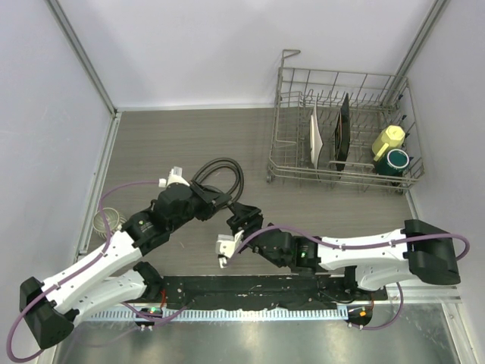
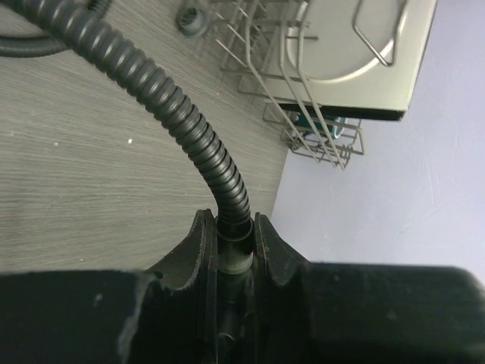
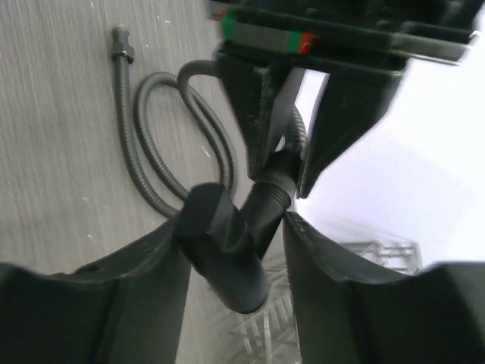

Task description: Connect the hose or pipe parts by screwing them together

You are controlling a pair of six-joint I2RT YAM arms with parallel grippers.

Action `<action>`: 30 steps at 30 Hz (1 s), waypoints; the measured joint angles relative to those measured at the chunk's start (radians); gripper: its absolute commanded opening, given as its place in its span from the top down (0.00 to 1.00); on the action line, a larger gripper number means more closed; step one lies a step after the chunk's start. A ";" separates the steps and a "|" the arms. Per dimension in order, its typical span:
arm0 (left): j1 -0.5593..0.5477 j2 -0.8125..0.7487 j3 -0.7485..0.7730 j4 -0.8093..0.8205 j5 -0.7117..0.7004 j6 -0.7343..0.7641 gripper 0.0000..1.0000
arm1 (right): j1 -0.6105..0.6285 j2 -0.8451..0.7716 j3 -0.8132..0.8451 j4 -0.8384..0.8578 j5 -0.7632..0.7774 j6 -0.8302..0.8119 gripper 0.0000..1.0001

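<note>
Black ribbed flexible hose (image 1: pixel 224 168), long and thin: you have it looped on the grey wood-grain table (image 1: pixel 159 144), left of the wire dish rack (image 1: pixel 333 74). One end rises into your left gripper (image 2: pixel 231 227), whose fingers are clamped on the smooth collar there. The far end, with its small connector, lies flat on the table, apart from both grippers. Small black T-shaped fitting (image 3: pixel 227 254): its neck meets the held hose end, above the table. It sits between the fingers of your right gripper (image 3: pixel 235 224), which stand apart on either side; whether either finger touches it, you cannot tell.
</note>
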 measured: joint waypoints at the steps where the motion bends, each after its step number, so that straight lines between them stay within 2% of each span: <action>1: 0.000 -0.001 0.000 -0.003 0.000 0.003 1.00 | 0.000 0.018 0.008 0.014 0.006 -0.003 0.70; 2: 0.000 -0.002 0.000 -0.020 -0.011 0.002 1.00 | -0.002 0.029 0.016 0.032 0.011 0.004 0.80; 4: 0.009 -0.003 -0.002 -0.034 -0.026 -0.013 1.00 | -0.002 0.040 0.021 0.089 0.043 0.055 0.86; 8: 0.010 -0.045 -0.048 0.051 -0.040 -0.027 1.00 | -0.003 0.053 0.023 0.174 0.119 0.280 0.99; 15: 0.005 -0.074 -0.153 0.229 -0.029 -0.019 1.00 | -0.056 -0.011 -0.090 0.303 0.146 0.973 0.98; 23: -0.001 -0.108 -0.199 0.392 -0.045 0.001 1.00 | -0.109 -0.066 -0.264 0.445 0.180 1.707 0.86; 25: -0.001 -0.111 -0.199 0.438 -0.055 0.003 1.00 | -0.116 -0.043 -0.284 0.448 0.182 1.824 0.86; 26: -0.001 -0.109 -0.201 0.455 -0.056 0.001 1.00 | -0.115 -0.027 -0.285 0.451 0.178 1.867 0.91; 28: -0.001 -0.105 -0.215 0.492 -0.060 -0.003 1.00 | -0.115 -0.010 -0.285 0.465 0.170 1.910 0.99; 30: -0.001 -0.104 -0.230 0.501 -0.063 -0.004 0.96 | -0.114 -0.011 -0.285 0.478 0.171 1.931 0.99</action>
